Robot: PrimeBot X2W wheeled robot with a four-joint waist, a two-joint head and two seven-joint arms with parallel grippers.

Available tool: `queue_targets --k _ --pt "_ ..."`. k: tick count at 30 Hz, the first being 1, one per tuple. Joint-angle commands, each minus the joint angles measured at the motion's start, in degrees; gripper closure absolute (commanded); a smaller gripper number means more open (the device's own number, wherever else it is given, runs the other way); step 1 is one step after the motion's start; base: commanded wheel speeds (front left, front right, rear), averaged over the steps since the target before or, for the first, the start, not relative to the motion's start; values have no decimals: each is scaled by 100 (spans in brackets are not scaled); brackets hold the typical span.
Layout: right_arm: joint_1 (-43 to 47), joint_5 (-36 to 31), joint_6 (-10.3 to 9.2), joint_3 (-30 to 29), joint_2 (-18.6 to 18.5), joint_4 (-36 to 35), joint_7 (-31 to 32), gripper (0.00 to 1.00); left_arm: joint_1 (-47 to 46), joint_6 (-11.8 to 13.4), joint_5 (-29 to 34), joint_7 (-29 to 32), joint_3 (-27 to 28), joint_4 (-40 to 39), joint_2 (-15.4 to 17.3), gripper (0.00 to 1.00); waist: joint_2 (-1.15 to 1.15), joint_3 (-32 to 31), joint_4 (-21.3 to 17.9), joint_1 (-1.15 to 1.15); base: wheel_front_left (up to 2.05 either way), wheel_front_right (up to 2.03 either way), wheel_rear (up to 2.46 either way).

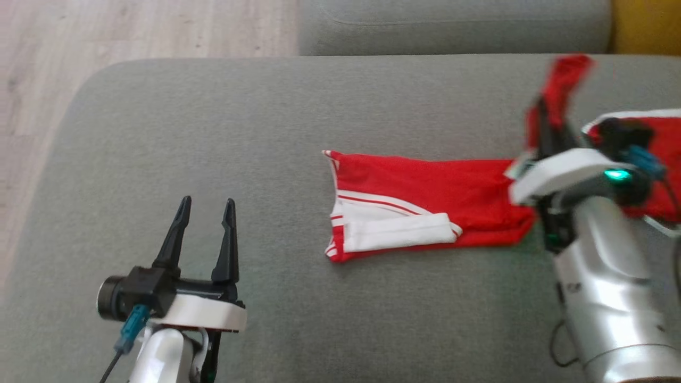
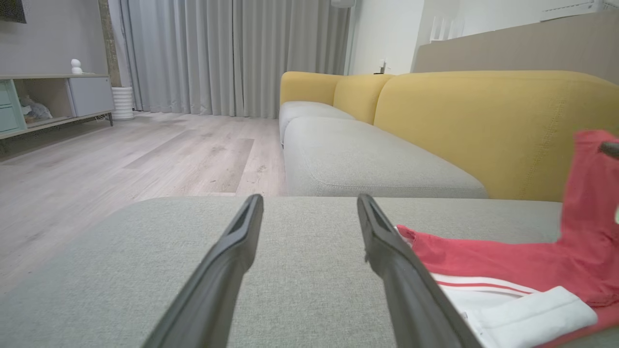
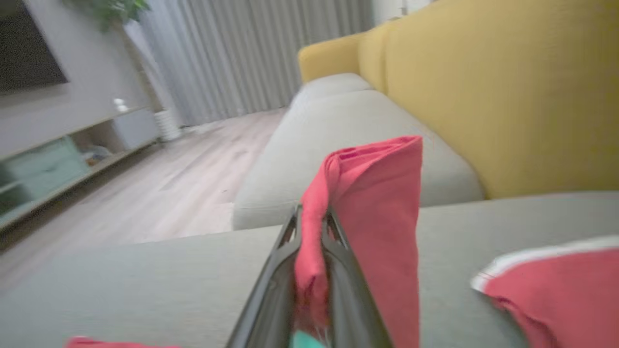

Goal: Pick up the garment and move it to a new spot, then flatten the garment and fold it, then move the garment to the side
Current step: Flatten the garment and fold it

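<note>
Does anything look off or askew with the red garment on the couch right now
Yes. The red garment is not flat on the grey cushion: the right gripper has its jaws shut on one end, lifted, and the white-trimmed end lies folded over.

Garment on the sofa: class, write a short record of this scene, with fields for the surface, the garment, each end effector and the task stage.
Surface: grey sofa cushion, with a yellow backrest behind it
Garment: red garment with white trim, partly flat on the cushion, one end raised
Left end effector: open, empty, above the cushion to the garment's left
Right end effector: shut on a raised fold of the garment
Task stage: one end held up; garment not yet fully folded
</note>
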Motion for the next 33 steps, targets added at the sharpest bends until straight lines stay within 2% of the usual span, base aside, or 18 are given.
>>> queue_targets --k 1,3,9,15,21,22,23,30,33 --pt "-134 384 -5 547 63 -317 31 100 -130 -4 44 -46 186 -159 12 0 0 -40 129 0 0 0 0" --pt "-26 1030 -5 1179 63 -534 137 100 -153 2 38 -46 203 -151 0 0 0 -48 234 0 0 0 0" --pt "161 1793 -5 2513 64 -824 164 100 -239 -39 57 -46 139 -111 -26 0 0 -9 563 0 0 0 0" --pt "272 2084 -5 3363 64 -618 84 100 -325 -50 39 -46 42 -73 -57 0 0 103 901 0 0 0 0" --pt "446 2043 -5 3676 64 -239 -20 100 -336 -65 20 -46 -17 -24 -71 0 0 149 1041 0 0 0 0" --pt "466 2013 -5 3719 64 -172 -38 64 -338 -63 16 -46 -22 -21 -73 0 0 156 1047 0 0 0 0" --pt "490 2007 -5 3752 64 -119 -48 0 -338 -61 12 -46 -25 -17 -74 0 0 161 1050 0 0 0 0" --pt "466 2039 -5 4036 64 -250 -134 0 -355 -46 6 -46 9 29 -80 0 0 123 940 0 0 0 0" --pt "342 2011 -5 3935 64 -369 -244 0 -356 -53 23 -46 35 49 -80 0 0 76 819 0 0 0 0"
